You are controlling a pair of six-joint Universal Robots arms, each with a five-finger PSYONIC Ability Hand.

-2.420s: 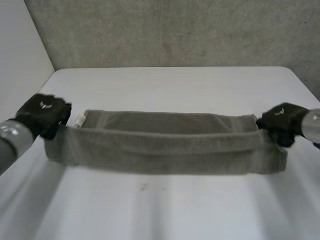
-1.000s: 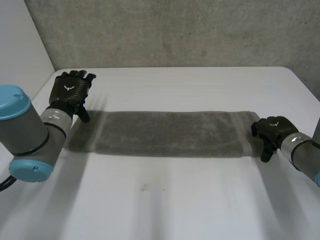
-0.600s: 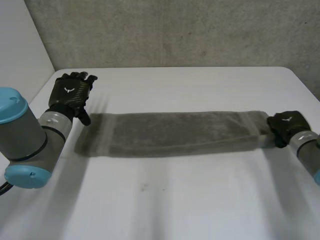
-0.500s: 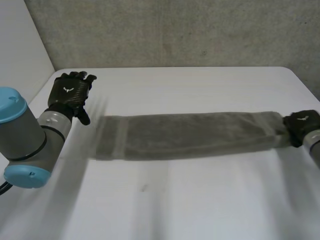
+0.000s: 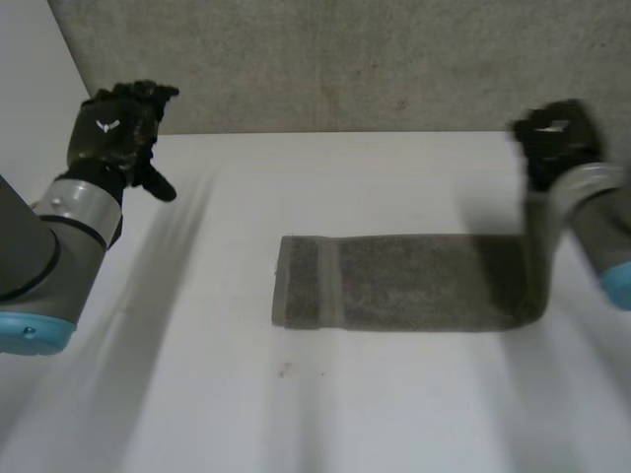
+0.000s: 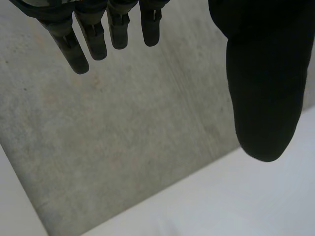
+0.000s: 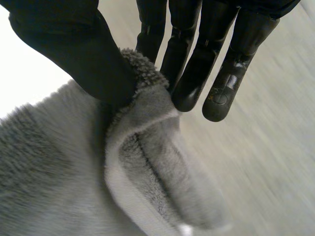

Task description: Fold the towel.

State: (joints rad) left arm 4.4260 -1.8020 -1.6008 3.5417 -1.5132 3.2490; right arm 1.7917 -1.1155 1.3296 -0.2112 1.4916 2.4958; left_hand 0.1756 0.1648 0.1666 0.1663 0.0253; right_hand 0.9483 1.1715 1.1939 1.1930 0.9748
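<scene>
Towel [image 5: 394, 281] lies as a long grey folded strip on the white worktop [image 5: 296, 414], a little right of the middle and running left to right. I can see a paler band [image 5: 330, 281] crossing it close to its left end. That left end lies flat and free, while the right end leaves the worktop and rises steeply to my right robot hand [image 5: 552, 138], which is up in the air over the far right part of the worktop, in front of the grey wall [image 5: 345, 59]. On the right wrist camera that robot hand pinches the towel's end: the thumb [image 7: 69, 49] presses on one side of the fleecy edge and the nearly straight fingers [image 7: 189, 83] on the other, with the cloth bunched into a fold hanging below them. My left robot hand [image 5: 113, 128] is well apart from the towel, raised at the far left near the corner of the wall. On its own wrist camera its fingers are straight and spread away from the thumb, holding nothing, and beyond them I see the wall and a strip of worktop.
</scene>
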